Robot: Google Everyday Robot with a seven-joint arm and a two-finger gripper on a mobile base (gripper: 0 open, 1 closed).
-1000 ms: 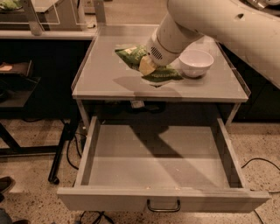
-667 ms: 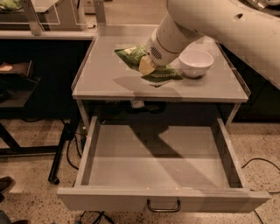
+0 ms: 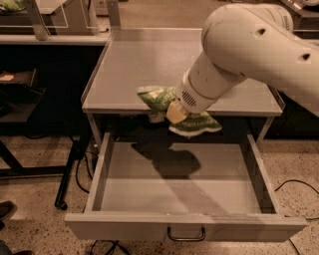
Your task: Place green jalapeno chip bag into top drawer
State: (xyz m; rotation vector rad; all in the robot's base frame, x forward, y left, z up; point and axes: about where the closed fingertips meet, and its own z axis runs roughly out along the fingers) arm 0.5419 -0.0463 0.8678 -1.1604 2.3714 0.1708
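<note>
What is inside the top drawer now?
The top drawer shows only bare floor and a shadow. The gripper holds the green jalapeno chip bag above its rear edge, hiding that strip.

Grey table top with a low raised rim. Speckled floor. Black stand leg left of the table, its caster on the floor. Black cables: one by that leg, one on the floor at right. Dark shelf far left. Clear acrylic holder top left. Shoe tip at the bottom left edge. Gripper at the table's front edge, clamped on the green jalapeno chip bag.
</note>
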